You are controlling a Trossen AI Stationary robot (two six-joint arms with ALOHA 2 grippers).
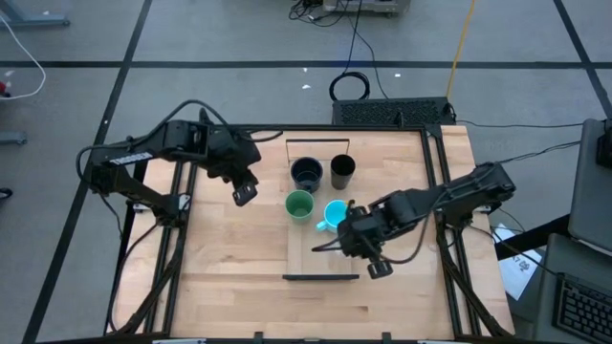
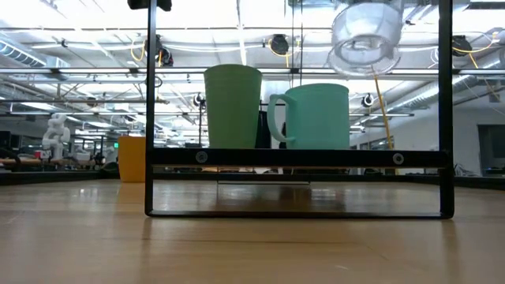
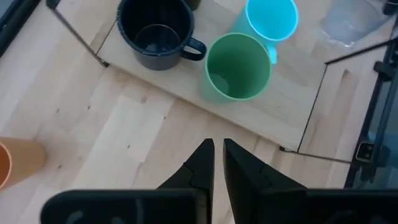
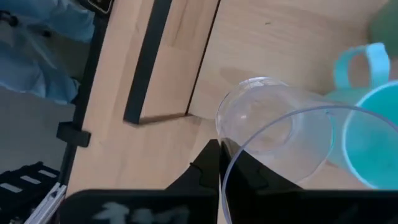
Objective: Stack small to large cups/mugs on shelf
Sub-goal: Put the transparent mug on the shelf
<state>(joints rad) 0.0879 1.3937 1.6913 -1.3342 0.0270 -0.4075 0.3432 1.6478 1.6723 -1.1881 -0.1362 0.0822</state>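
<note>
Robotics lab or industrial workspace: grey floor (image 1: 239,38) marked with dark tape lines, loose cables (image 1: 359,57) running to the rig, keyboard (image 1: 579,306) beside the table (image 1: 239,277), open ceiling with pipes and strip lights (image 2: 79,47), white robot (image 2: 57,130) far back.

I am seeing the shelf (image 1: 320,260) lying bare toward its near end, while the green cup (image 1: 299,204), blue mug (image 1: 334,215), dark mug (image 1: 307,173) and black cup (image 1: 342,171) are crowding its far half.
</note>
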